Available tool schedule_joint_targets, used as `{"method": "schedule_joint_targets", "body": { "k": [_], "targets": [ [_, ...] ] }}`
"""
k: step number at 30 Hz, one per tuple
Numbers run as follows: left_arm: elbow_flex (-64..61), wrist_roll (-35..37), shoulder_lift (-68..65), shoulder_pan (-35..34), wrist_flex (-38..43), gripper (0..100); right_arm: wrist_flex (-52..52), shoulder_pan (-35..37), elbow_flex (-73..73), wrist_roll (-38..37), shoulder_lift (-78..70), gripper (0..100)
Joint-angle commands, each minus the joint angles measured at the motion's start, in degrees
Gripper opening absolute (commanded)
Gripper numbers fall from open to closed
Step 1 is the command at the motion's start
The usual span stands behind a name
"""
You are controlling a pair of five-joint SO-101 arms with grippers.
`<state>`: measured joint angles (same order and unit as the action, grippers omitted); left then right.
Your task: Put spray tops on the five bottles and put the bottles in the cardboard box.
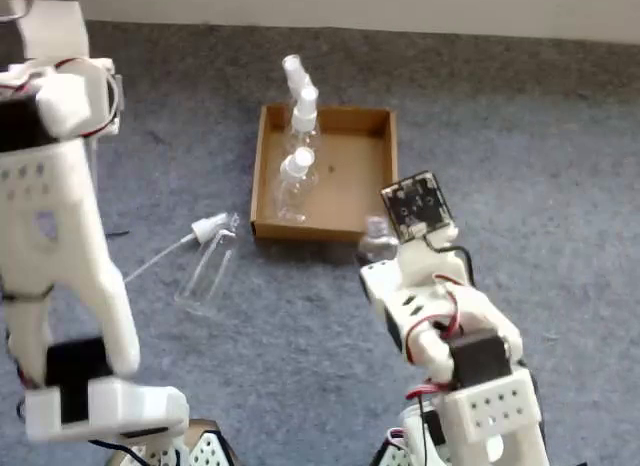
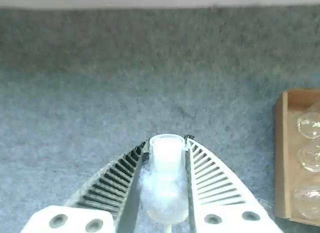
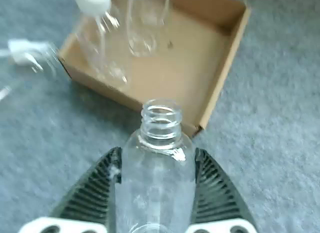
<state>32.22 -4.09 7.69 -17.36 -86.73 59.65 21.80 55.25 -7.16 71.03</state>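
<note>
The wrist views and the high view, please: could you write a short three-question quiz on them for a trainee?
1. True or false: the bottle in the right pincer is already capped.
2. How many bottles stand in the cardboard box? A one, B three, C five.
3. Fill in: the left pincer is shut on a ____.
Key: 1 false, its neck is open; 2 B; 3 spray top.

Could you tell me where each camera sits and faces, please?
High view: fixed overhead, looking down on cardboard box, left arm and right arm.
Left wrist view: on that wrist, facing along left end effector holding spray top.
Right wrist view: likewise, along right end effector holding uncapped bottle, toward cardboard box.
All three share the cardboard box.
</note>
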Motion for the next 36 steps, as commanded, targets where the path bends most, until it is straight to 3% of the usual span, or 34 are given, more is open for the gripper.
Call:
{"method": "schedule_joint_targets", "body": {
  "k": [1, 5, 9, 13, 18, 23, 36],
  "targets": [
    [1.36, 0.44, 15.34, 0.66, -1.93, 3, -5.05, 6.73, 0.13, 3.6, 10.77, 0.4],
    [1.01, 0.53, 26.95, 7.34, -2.46, 3, -8.04, 9.01, 9.1, 3.6, 22.73, 0.4],
    [1.1, 2.2, 33.1, 21.85, -1.85, 3, -11.03, 8.84, 16.04, 3.16, 33.63, 0.4],
    [0.13, 6.33, 31.78, 34.42, 5.8, 3, -11.21, 9.1, 18.24, 3.16, 33.63, 0.4],
    [-5.93, 8.79, 25.1, 44.09, 20.4, 3, -13.14, 9.19, 18.42, 3.52, 33.19, 0.4],
    [-9.8, 8.7, 18.33, 50.77, 31.74, 3, -13.76, 9.19, 18.68, 3.52, 33.19, 0.4],
    [-9.8, 9.05, 12.97, 53.23, 32.09, 3, -14.02, 8.84, 18.68, 3.43, 33.19, 0.4]
  ]
}}
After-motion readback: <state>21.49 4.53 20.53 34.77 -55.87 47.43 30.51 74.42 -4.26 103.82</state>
